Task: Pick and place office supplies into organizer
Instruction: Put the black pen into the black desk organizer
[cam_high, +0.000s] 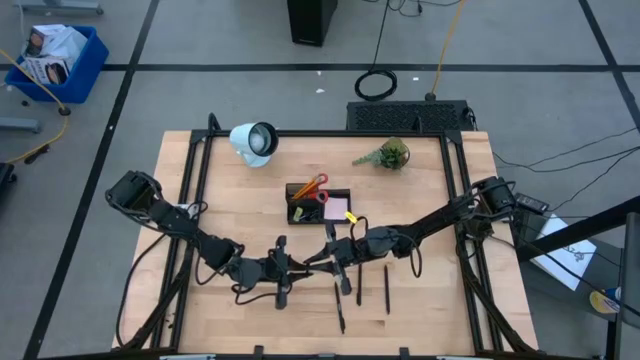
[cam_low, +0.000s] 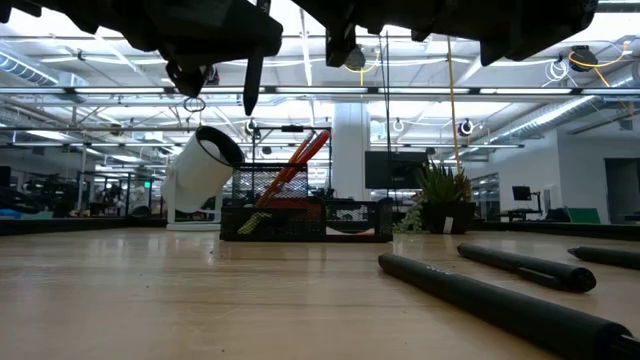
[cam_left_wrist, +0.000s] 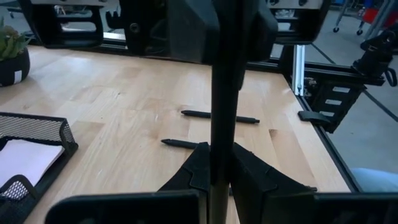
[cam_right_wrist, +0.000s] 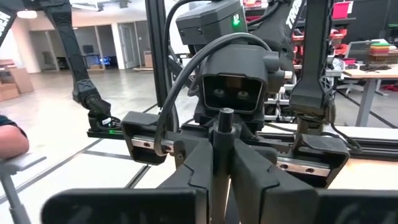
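Observation:
A black pen (cam_left_wrist: 222, 112) stands upright in the air over the table's near middle, with both grippers shut on it. My left gripper (cam_left_wrist: 219, 180) reaches in from the table's left and my right gripper (cam_right_wrist: 222, 168) from the right, a little higher; they nearly meet (cam_high: 310, 262). The pen's pointed lower end (cam_low: 253, 90) hangs below them. Behind them the black organizer (cam_high: 300, 190) rests on the table and holds red-handled scissors (cam_high: 318, 183), orange pencils (cam_high: 305, 190) and a pink sticky-note pad (cam_high: 337, 209). My left gripper pinches the pen's shaft (cam_left_wrist: 217, 163) between its two fingers, below the right gripper's hold. The fingers come about level from the table's left and lie across the pen. The pen stands upright, clear of the table. My right gripper pinches the pen just below its upper end (cam_right_wrist: 224, 118), which sticks up a little above the fingers. The fingers come about level from the table's right, across the pen.
Three more black pens (cam_high: 340, 305), (cam_high: 362, 285), (cam_high: 388, 285) lie on the wood near the front edge. A white round lamp (cam_high: 253, 142), a small green plant (cam_high: 388, 155) and a black mesh panel (cam_high: 408, 115) stand at the back. A black frame (cam_high: 190, 200) runs along the table's sides.

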